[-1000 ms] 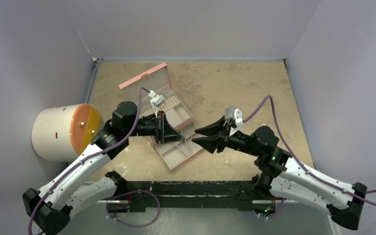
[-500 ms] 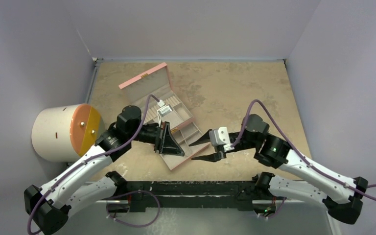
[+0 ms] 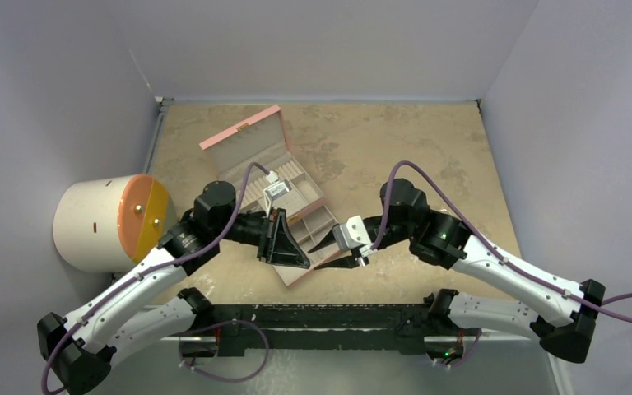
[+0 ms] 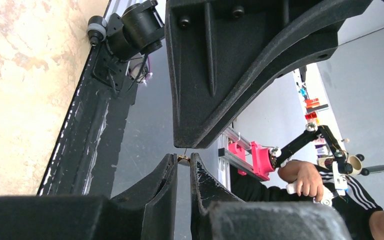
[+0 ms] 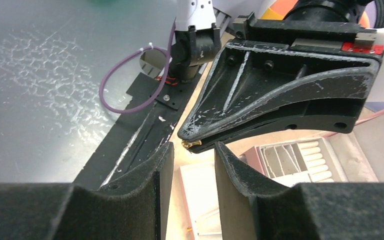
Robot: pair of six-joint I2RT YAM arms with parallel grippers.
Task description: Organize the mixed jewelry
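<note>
My left gripper (image 3: pixel 304 262) is shut on a tiny gold jewelry piece (image 4: pixel 183 159), pinched at the very fingertips above the near corner of the pink compartmented box (image 3: pixel 300 271). The same piece shows in the right wrist view (image 5: pixel 191 145) at the tip of the left gripper's fingers (image 5: pixel 280 100). My right gripper (image 3: pixel 318 259) is open, its two fingers standing either side of that tip and the piece without touching it. Another tiny gold piece (image 5: pixel 188 229) lies at the box's edge. The box lid (image 3: pixel 243 127) is open at the back.
A white cylinder with an orange face (image 3: pixel 103 222) stands at the left wall. The black mounting rail (image 3: pixel 321 317) runs along the near table edge, just below both grippers. Grey walls close in the table on three sides.
My right gripper turned and moved toward the near table edge, and its open jaws now straddle the left gripper's tip. My left gripper shifted slightly down toward the box's near corner, still shut on the piece.
</note>
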